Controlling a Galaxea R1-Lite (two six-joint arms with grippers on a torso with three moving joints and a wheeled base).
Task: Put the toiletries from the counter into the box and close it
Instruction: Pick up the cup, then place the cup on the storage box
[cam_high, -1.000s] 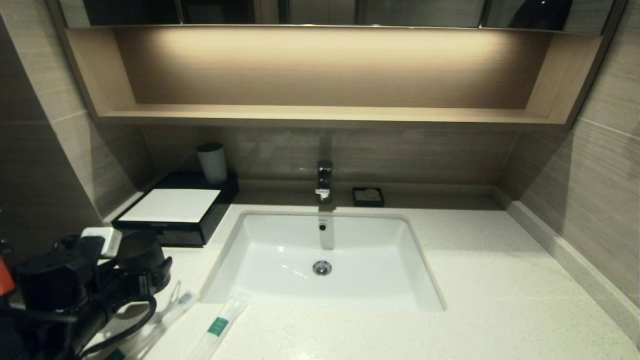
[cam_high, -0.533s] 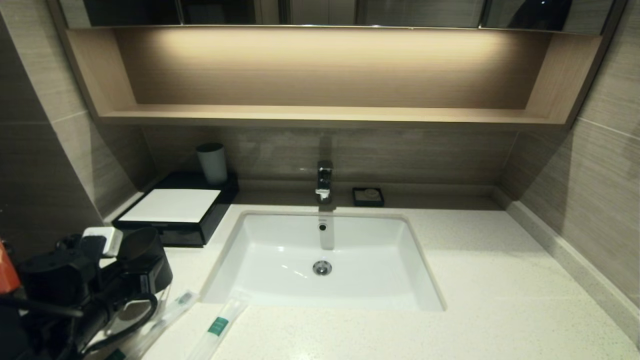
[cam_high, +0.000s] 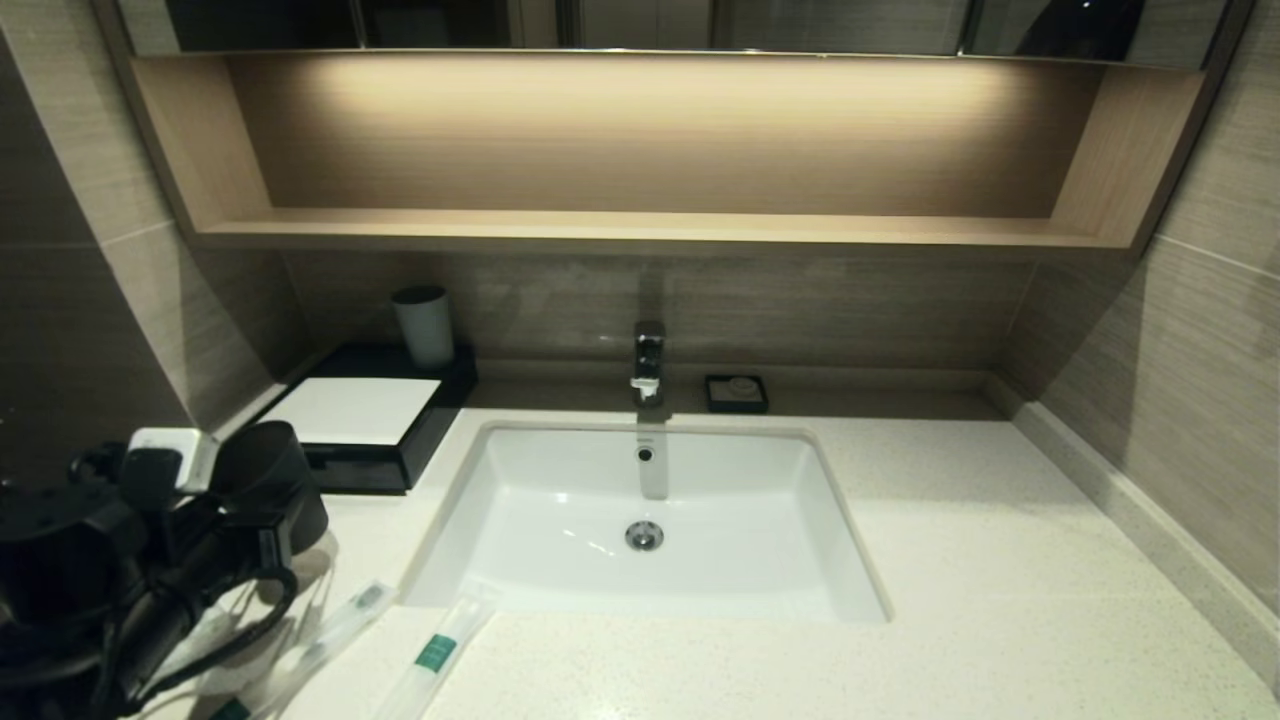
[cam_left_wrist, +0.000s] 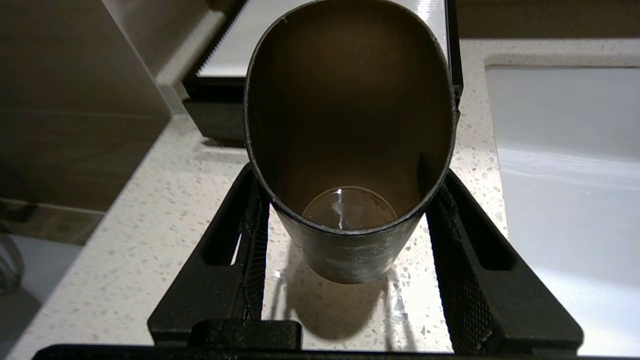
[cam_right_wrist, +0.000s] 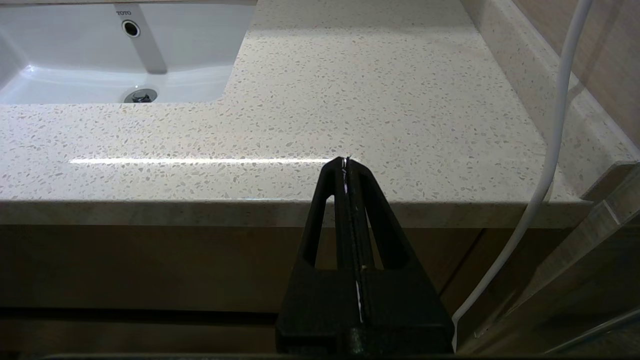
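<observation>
Left gripper has lifted back, clamped on the black tumbler, nearer the box (right gripper pressed together, parked off the counter); toothbrush packets on its front edge, risk I clip the box.

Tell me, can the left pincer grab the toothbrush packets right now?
Probably not yet: the left pincer is shut on the black tumbler, leaving no free grip. The toothbrush packets lie uncovered on the counter. The right pincer sits shut above the counter edge.
</observation>
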